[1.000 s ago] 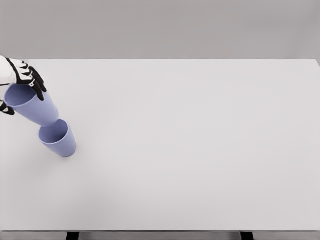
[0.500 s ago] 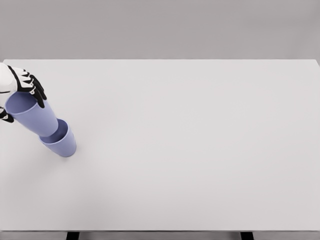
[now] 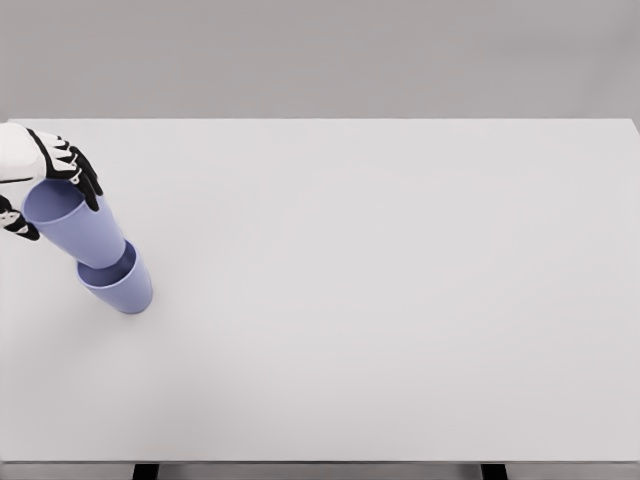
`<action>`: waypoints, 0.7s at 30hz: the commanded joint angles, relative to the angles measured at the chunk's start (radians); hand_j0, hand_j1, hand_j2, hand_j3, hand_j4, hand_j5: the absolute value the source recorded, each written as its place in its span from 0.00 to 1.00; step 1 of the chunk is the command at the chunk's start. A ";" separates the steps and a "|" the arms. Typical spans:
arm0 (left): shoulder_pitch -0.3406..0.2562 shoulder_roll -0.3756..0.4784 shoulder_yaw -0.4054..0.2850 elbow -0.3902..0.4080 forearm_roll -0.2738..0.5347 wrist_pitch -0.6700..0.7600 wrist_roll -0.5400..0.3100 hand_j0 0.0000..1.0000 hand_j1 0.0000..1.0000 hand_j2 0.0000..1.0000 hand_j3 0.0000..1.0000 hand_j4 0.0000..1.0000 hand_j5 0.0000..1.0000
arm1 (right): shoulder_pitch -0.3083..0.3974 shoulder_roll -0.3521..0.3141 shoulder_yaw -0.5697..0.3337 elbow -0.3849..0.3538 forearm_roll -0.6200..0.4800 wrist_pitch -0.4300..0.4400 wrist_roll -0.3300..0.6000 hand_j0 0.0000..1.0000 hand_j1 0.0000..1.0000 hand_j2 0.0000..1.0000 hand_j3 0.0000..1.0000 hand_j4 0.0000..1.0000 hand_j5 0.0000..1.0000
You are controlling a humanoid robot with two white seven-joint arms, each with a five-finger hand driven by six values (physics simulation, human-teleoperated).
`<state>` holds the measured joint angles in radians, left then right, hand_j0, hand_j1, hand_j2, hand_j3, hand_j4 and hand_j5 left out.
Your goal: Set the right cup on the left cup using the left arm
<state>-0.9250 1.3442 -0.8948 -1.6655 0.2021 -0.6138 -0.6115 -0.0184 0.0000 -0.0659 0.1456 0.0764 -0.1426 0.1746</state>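
Left hand [image 3: 35, 175] at the far left edge, black fingers [image 3: 82, 178] curled over the rim of the held cup [image 3: 75, 228], thumb on the near side. Held cup tilted, base already dipped into the mouth of the standing cup [image 3: 118, 283] near the table [image 3: 400, 300] edge. Risk: released while tilted, likely jammed crooked or levering the lower cup over. Right hand out of view.

Two lavender-blue cups at left edge of frame. Lower cup [image 3: 118, 286] stands upright on the table, mouth open. Upper cup [image 3: 74, 227] — tilted, rim leaning up-left — has its base inside the lower cup's mouth.
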 commanded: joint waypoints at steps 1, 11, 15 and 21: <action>0.000 -0.005 0.000 0.007 0.000 0.003 0.001 0.59 0.59 0.59 0.59 0.59 0.59 | 0.000 0.000 0.000 0.000 0.000 0.000 0.000 1.00 1.00 1.00 1.00 1.00 1.00; 0.021 -0.027 0.002 0.043 -0.015 0.003 0.001 0.59 0.59 0.59 0.59 0.59 0.59 | 0.000 0.000 0.000 0.000 0.000 0.000 0.000 1.00 1.00 1.00 1.00 1.00 1.00; 0.034 -0.037 0.002 0.043 -0.015 0.003 0.001 0.60 0.60 0.60 0.60 0.60 0.60 | 0.000 0.000 0.000 0.000 0.000 0.000 0.000 1.00 1.00 1.00 1.00 1.00 1.00; 0.037 -0.036 0.016 0.040 -0.016 0.003 0.001 1.00 1.00 1.00 1.00 1.00 1.00 | 0.000 0.000 0.000 0.000 0.000 0.000 0.000 1.00 1.00 1.00 1.00 1.00 1.00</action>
<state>-0.8882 1.3070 -0.8854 -1.6251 0.1790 -0.6137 -0.6113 -0.0184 0.0000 -0.0659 0.1456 0.0764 -0.1426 0.1746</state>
